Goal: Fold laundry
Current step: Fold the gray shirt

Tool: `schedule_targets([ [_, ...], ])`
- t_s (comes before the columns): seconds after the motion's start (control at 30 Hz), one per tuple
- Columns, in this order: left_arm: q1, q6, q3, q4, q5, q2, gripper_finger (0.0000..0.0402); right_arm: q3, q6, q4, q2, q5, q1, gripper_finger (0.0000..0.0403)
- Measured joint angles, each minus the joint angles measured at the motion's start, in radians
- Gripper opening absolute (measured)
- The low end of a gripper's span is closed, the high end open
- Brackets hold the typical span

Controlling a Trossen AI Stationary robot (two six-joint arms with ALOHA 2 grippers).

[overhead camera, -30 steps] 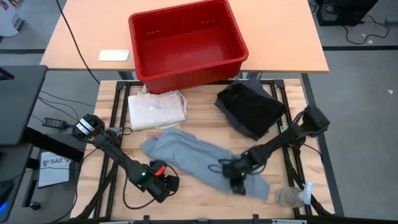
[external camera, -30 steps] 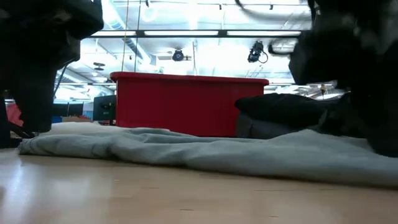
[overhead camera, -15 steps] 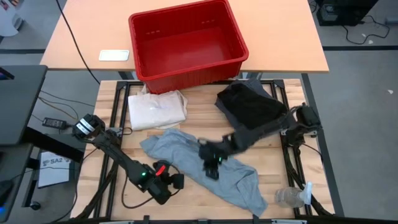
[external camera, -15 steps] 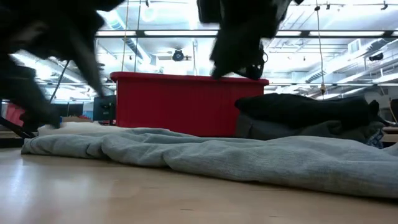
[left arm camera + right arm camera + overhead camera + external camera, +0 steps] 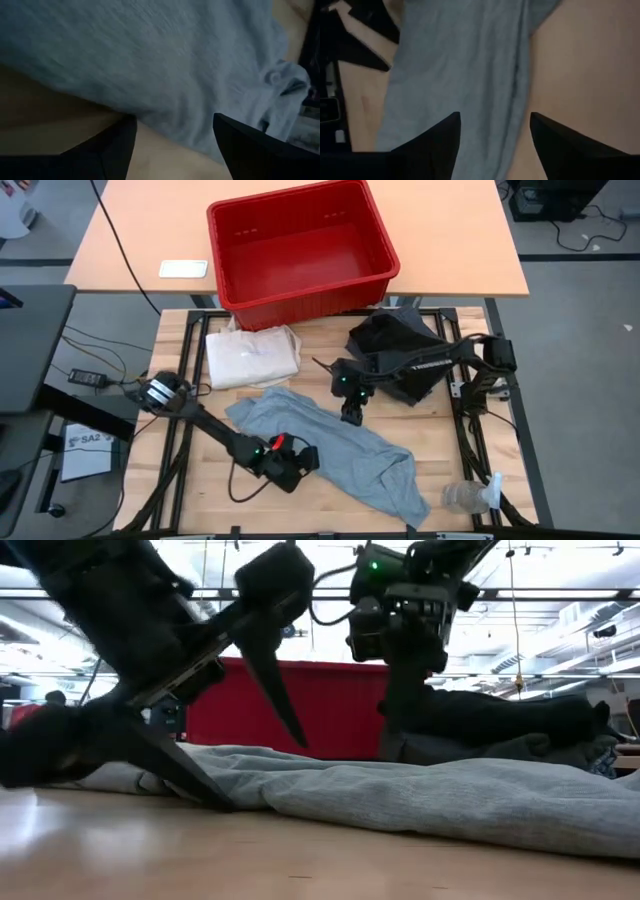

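T-shirt [image 5: 330, 448]: limp, light, lies crumpled; best pinched at an edge.
Left tool [image 5: 300, 463]: wide, empty, at its 7 o'clock edge.
Right tool [image 5: 351, 416]: wide, empty, above its 12 o'clock edge.

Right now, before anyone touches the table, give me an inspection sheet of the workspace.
Surface: wooden table, no spills seen.
Job's things: light grey T-shirt spread crumpled across the middle, unfolded; black garment piled on a dark grey one at the far right; folded white cloth far left.
Clutter: clear bottle at the near right corner.
Grippers: left gripper open, low at the T-shirt's near edge; right gripper open, above the T-shirt's far edge, holding nothing.
Cables: black leads off the table's left side.
Surroundings: red bin, empty, and a white flat object on the desk behind.
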Motion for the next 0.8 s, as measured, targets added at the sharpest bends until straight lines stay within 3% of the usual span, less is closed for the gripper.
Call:
schedule_targets([
  [0.17, 0.048, -0.002, 0.004, 0.039, 0.078, 0.024, 0.0275, -0.041, -0.08, 0.02, -0.001, 0.002, -0.046, 0.0252],
  [0.33, 0.079, 0.018, 0.007, -0.012, 0.132, 0.029, 0.0273, -0.099, -0.091, 0.146, 0.007, -0.04, -0.083, 0.0252],
  [0.53, 0.121, 0.021, 0.007, -0.047, 0.132, 0.028, 0.0251, -0.191, -0.051, 0.316, 0.033, -0.133, -0.095, 0.0252],
  [0.8, 0.149, 0.051, 0.005, -0.076, 0.098, 0.031, 0.021, -0.274, -0.022, 0.498, 0.047, -0.127, -0.095, 0.0251],
])
